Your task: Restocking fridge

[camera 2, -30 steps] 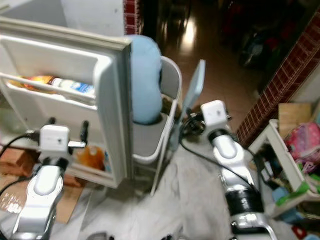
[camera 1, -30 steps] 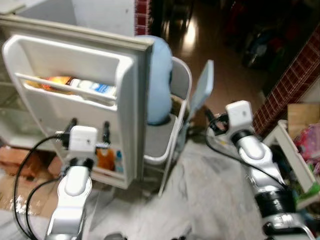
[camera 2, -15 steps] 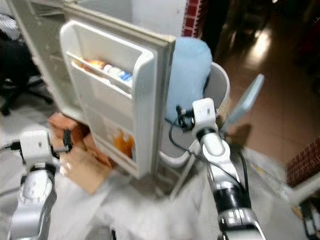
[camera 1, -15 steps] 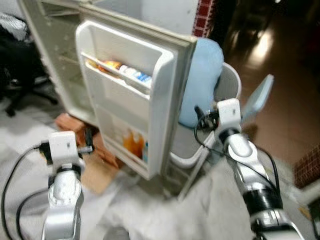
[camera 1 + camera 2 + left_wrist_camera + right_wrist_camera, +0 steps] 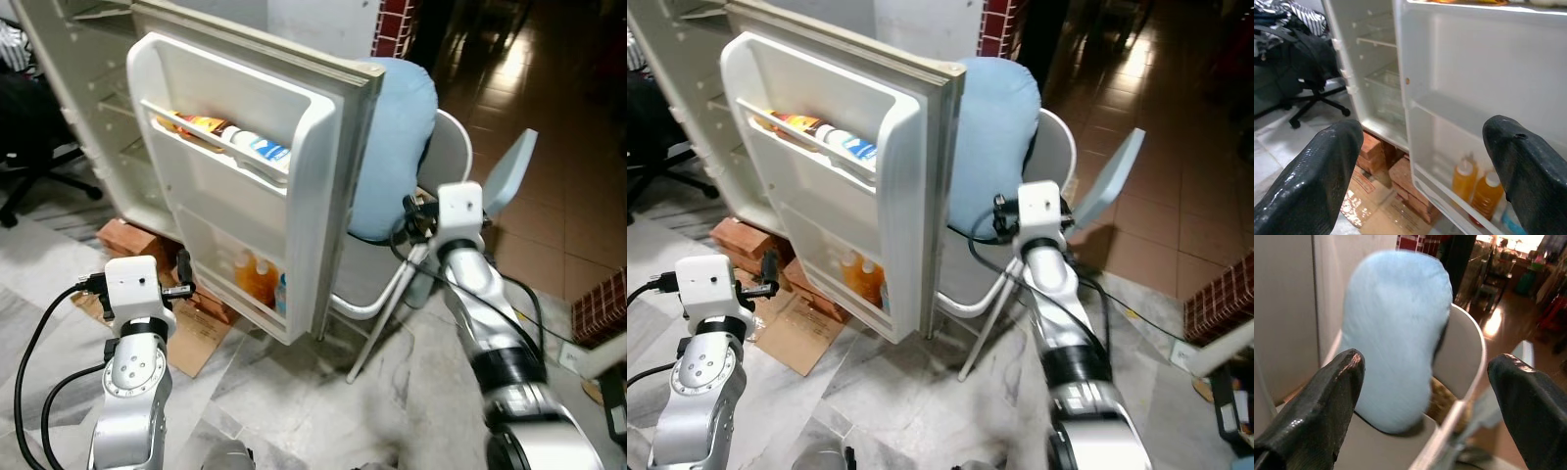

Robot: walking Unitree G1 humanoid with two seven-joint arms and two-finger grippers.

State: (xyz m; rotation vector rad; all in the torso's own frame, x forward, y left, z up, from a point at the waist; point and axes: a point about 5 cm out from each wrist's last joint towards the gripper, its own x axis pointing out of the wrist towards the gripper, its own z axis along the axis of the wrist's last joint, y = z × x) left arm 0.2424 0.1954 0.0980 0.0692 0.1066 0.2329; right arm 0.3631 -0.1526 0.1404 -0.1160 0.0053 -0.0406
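left gripper (image 5: 1420, 161) raised low before fridge door (image 5: 284, 176), fingers spread, empty | right gripper (image 5: 1425, 396) held out toward blue cushion (image 5: 1396, 333) on chair (image 5: 446, 166), fingers spread, empty | bottles (image 5: 1476, 191) shelved in door

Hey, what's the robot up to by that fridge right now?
The robot stands facing an open fridge door. Neither gripper holds anything. The left gripper is open, low and pointed at the door's bottom shelf, where two orange bottles stand. The right gripper is open and faces a blue cushion propped on a white chair behind the door. The upper door shelf already holds some packaged items.
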